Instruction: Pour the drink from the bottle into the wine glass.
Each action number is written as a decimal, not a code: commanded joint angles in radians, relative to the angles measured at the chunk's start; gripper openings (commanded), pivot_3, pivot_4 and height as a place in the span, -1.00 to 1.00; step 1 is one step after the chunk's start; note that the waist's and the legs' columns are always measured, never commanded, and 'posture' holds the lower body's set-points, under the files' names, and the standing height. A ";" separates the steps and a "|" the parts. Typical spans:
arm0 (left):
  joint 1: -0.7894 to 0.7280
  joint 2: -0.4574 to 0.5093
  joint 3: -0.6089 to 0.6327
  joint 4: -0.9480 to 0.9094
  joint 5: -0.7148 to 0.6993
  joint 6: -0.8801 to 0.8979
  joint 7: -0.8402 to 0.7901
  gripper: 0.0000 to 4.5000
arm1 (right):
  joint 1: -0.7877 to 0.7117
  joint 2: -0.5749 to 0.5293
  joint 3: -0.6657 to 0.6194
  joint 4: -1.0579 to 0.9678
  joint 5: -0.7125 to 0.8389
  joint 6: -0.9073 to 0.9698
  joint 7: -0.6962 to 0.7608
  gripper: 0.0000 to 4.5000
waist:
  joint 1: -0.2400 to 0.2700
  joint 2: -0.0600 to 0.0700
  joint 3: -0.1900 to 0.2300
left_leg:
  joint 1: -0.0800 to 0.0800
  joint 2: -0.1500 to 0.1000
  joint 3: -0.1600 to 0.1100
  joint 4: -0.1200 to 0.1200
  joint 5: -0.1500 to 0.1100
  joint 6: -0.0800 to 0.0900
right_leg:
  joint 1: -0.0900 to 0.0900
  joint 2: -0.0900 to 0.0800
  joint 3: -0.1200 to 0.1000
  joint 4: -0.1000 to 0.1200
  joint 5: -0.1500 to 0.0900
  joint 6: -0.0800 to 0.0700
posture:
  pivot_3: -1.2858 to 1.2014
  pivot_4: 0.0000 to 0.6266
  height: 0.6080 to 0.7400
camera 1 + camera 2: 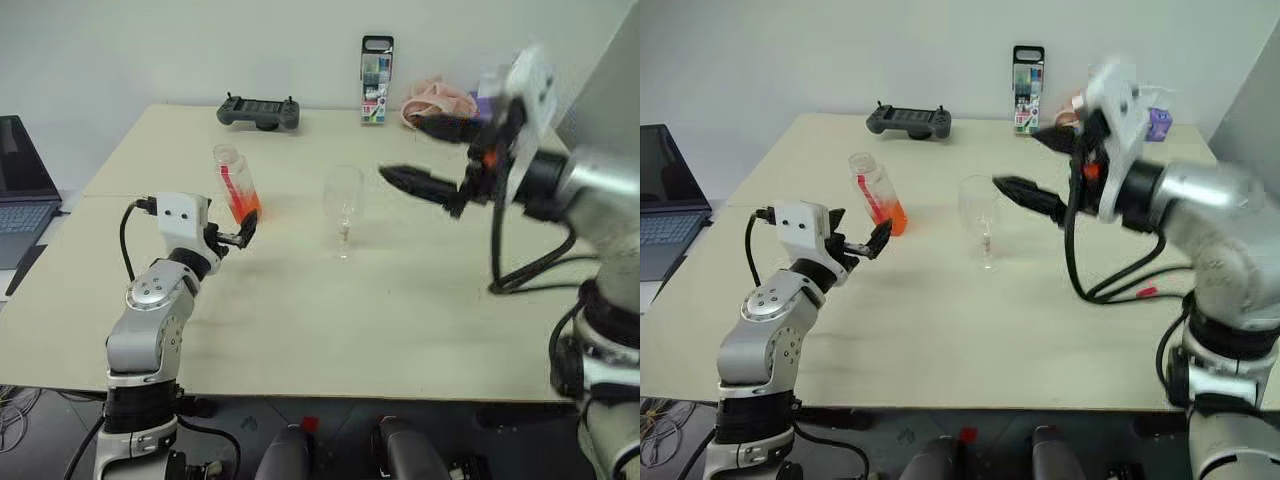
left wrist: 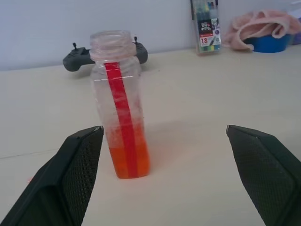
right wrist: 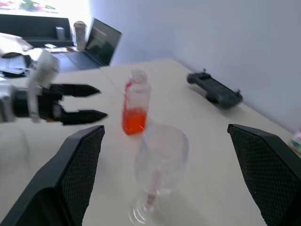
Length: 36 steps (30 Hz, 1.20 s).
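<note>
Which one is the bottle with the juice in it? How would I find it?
Look at the big pale table. Just left of the wine glass in its middle, in front of the open left gripper, stands the bottle. It is small, slim and clear, without a cap, with a red strip down its side and orange drink only at the bottom; the glass looks empty.

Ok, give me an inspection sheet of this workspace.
Surface: beige table, dry.
Job's things: bottle uncapped, upright, orange drink low in it; wine glass upright beside it, apparently without drink.
Clutter: controller, marker case, pink cloth along far edge.
Grippers: left gripper open, near the bottle, apart from it; right gripper open, raised near the glass.
Cables: black cables on both arms.
Surroundings: laptop at left, white wall.
</note>
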 commanded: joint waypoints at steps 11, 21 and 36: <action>-0.184 0.007 0.013 0.209 0.032 -0.057 0.017 1.00 | -0.186 -0.061 0.129 0.206 0.042 -0.013 0.013 0.98 | 0.003 0.000 0.000 | -0.012 -0.003 0.001 0.000 0.000 0.000 | -0.008 -0.004 0.003 -0.009 0.001 0.000 | 0.03 -0.52 1.00; -0.328 0.005 -0.019 0.459 0.070 -0.203 -0.027 1.00 | -0.169 -0.038 0.159 0.168 0.063 -0.038 -0.012 0.98 | 0.004 0.000 0.000 | -0.014 -0.002 0.002 0.000 0.000 0.000 | -0.013 -0.004 0.004 -0.007 0.001 0.000 | 0.03 -0.52 1.00; -0.579 -0.021 -0.028 1.001 0.129 -0.525 -0.076 1.00 | -0.120 -0.045 0.168 0.158 0.048 -0.056 -0.040 0.98 | 0.002 0.000 0.000 | -0.015 -0.002 0.003 0.000 0.000 0.000 | -0.015 -0.004 0.005 -0.006 0.001 0.000 | 0.03 -0.52 1.00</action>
